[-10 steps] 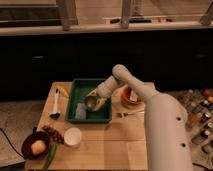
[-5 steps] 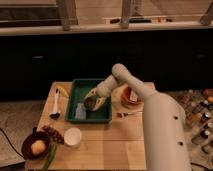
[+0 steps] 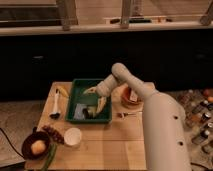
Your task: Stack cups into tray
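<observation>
The dark green tray point(image 3: 80, 89) lies on the wooden table at centre left. The dark olive-grey cup point(image 3: 88, 112) sits inside it near the front rim. My gripper point(image 3: 96, 98) hangs over the middle of the tray, just above and behind that cup. Its pale fingers point(image 3: 101, 105) are spread apart and hold nothing. The white cup point(image 3: 73, 136) stands on the table in front of the tray, outside it.
An orange-brown bowl point(image 3: 131, 96) sits right of the tray under my arm. A fork point(image 3: 125, 115) lies in front of it. A dark bowl with a yellow fruit point(image 3: 36, 146) is at the front left. A brush point(image 3: 56, 106) lies left of the tray. Bottles point(image 3: 200, 112) stand at far right.
The fingers have spread apart over the tray. The dark cup now rests on the tray floor below them. The arm has barely moved.
</observation>
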### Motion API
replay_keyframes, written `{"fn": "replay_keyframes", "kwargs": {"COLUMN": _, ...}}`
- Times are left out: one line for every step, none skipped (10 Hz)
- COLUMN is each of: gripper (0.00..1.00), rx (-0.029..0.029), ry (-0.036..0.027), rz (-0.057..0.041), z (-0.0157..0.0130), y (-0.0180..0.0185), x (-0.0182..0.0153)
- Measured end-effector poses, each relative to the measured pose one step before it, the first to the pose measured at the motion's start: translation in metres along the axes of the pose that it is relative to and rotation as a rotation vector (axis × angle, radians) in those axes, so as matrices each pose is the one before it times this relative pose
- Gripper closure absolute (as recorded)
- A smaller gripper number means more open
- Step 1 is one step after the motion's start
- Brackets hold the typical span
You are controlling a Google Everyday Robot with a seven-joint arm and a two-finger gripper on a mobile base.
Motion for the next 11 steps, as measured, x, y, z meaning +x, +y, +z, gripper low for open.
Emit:
{"fn": "replay_keyframes", "kwargs": {"gripper": 0.2, "rx": -0.00002, "ry": 0.0045, "rz": -0.00389, "z": -0.00281, "y": 0.00077, "x": -0.00185}}
{"fn": "replay_keyframes", "kwargs": {"gripper": 0.2, "rx": 0.00023, "ry": 0.00529, "rz": -0.00508, "z": -0.00343, "y": 0.00003, "x": -0.00319}}
{"fn": "replay_keyframes", "kwargs": {"gripper": 0.2, "rx": 0.00022, "ry": 0.00683, "rz": -0.00822, "z": -0.00386, "y": -0.00156, "x": -0.0056}}
{"fn": "replay_keyframes", "kwargs": {"gripper": 0.2, "rx": 0.00075, "ry": 0.0082, "rz": -0.00636, "z": -0.00504, "y": -0.00265, "x": -0.00662}}
{"fn": "replay_keyframes", "kwargs": {"gripper": 0.2, "rx": 0.00057, "ry": 0.00547, "rz": -0.00246, "z": -0.00319, "y": -0.00121, "x": -0.00325}}
{"fn": "replay_keyframes", "kwargs": {"gripper": 0.2, "rx": -0.00529, "ry": 0.00273, "rz": -0.00092, "z": -0.00286, "y": 0.00019, "x": -0.00329}}
{"fn": "replay_keyframes", "kwargs": {"gripper": 0.2, "rx": -0.00518, "ry": 0.0008, "rz": -0.00099, "z": -0.00175, "y": 0.00053, "x": -0.00224}}
{"fn": "replay_keyframes", "kwargs": {"gripper": 0.2, "rx": -0.00339, "ry": 0.00153, "rz": -0.00083, "z": -0.0019, "y": 0.00041, "x": -0.0016}}
{"fn": "replay_keyframes", "kwargs": {"gripper": 0.2, "rx": -0.00202, "ry": 0.00139, "rz": -0.00107, "z": -0.00162, "y": -0.00026, "x": -0.00154}}
{"fn": "replay_keyframes", "kwargs": {"gripper": 0.2, "rx": -0.00456, "ry": 0.00112, "rz": -0.00146, "z": -0.00143, "y": -0.00032, "x": -0.00212}}
{"fn": "replay_keyframes", "kwargs": {"gripper": 0.2, "rx": -0.00401, "ry": 0.00056, "rz": -0.00199, "z": -0.00081, "y": -0.00076, "x": -0.00211}}
